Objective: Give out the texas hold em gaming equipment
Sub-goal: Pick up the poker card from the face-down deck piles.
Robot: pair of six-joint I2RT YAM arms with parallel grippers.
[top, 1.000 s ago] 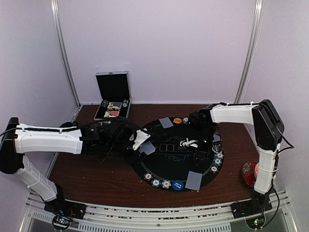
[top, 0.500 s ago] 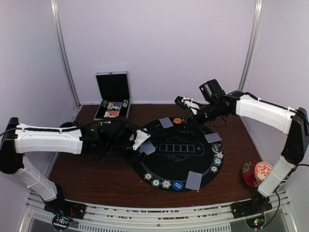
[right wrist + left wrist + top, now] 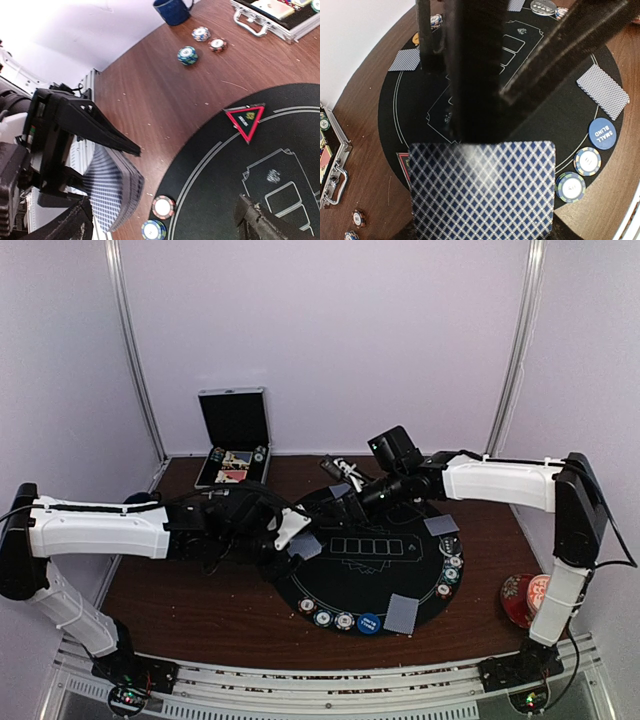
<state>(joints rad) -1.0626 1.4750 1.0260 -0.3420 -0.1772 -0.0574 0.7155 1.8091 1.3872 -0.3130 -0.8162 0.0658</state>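
While the left arm lies stretched out low and almost level from its base, its left gripper sits at the near-left rim of the round black mat. Its fingers are clamped on a deck of cards, which sits between them with its blue-diamond back towards the wrist camera. From the right wrist view the deck looks slightly fanned in that grip.

The right arm rises from its base to a high elbow, and its forearm runs level across the table towards the left. Its right gripper hangs over the far-left part of the mat, nose pointing down and towards the left arm. The fingers stand wide apart with nothing between them.

Below and ahead of those spread fingers, a red triangle marker lies flat on the mat. The held deck is just beyond the finger at the lower left of the right wrist view. Two poker chips rest at the mat's edge between that finger and the other. Ahead of the left fingers, a single card and a blue button disc lie on the mat.
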